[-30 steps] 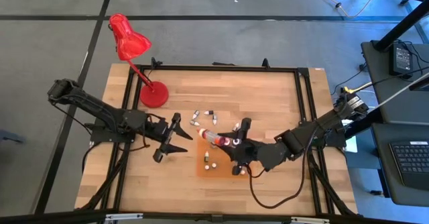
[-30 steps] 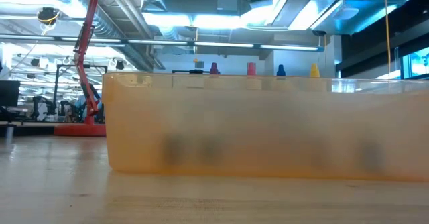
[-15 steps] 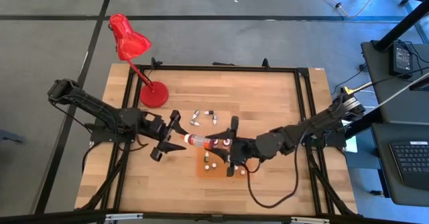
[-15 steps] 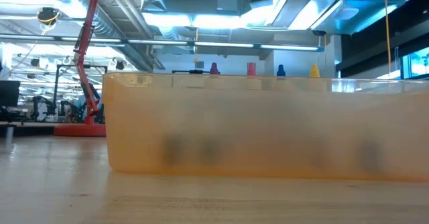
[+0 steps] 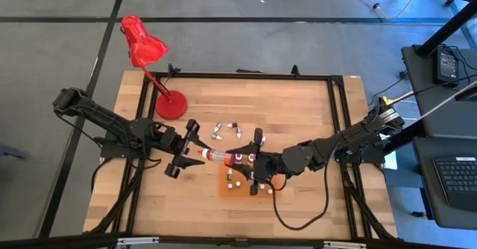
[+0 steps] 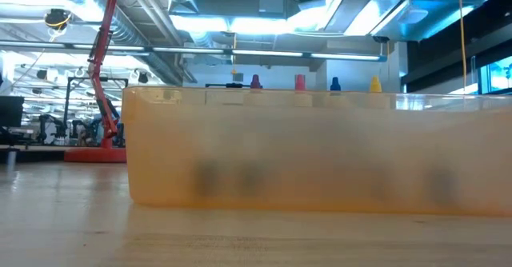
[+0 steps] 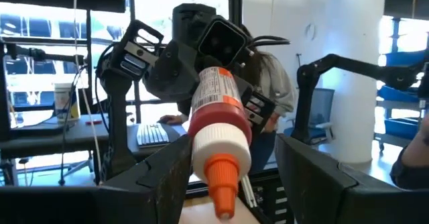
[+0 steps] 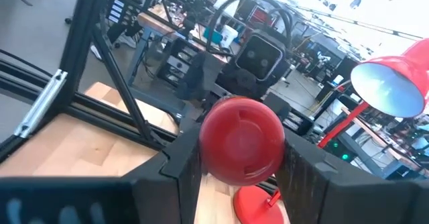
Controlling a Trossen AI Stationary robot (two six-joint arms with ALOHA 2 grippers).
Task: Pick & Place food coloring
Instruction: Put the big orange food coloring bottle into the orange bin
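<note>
A food coloring bottle (image 5: 223, 156) with a red label, white cap and orange nozzle hangs level above the table's middle, and my right gripper (image 5: 251, 162) is shut on it. The nozzle (image 7: 221, 184) points at my left gripper (image 5: 194, 152). That gripper is open, with one finger on each side of the cap and apart from it. Several tiny bottles (image 5: 227, 130) lie on the wood just beyond. A few more (image 5: 232, 180) stand on the orange mat (image 5: 244, 188). My right gripper pinches the bottle between its two fingers at the red base end (image 8: 209, 147). The fingers come level from the table's right and lie along the bottle. The bottle is lifted clear, level, with its nozzle toward the table's left.
A red desk lamp (image 5: 146, 46) stands on its base (image 5: 171, 104) at the far left. In the low view a translucent orange wall (image 6: 320, 151) fills the middle, with coloured bottle tips (image 6: 300, 81) above it. A black frame (image 5: 335, 100) rims the table. A person (image 7: 271, 83) shows beyond the table.
My right gripper has carried the bottle toward the table's left, level and clear of the table, until its nozzle came between my left gripper's fingers. My left gripper has tipped its fingers upward where it stands.
</note>
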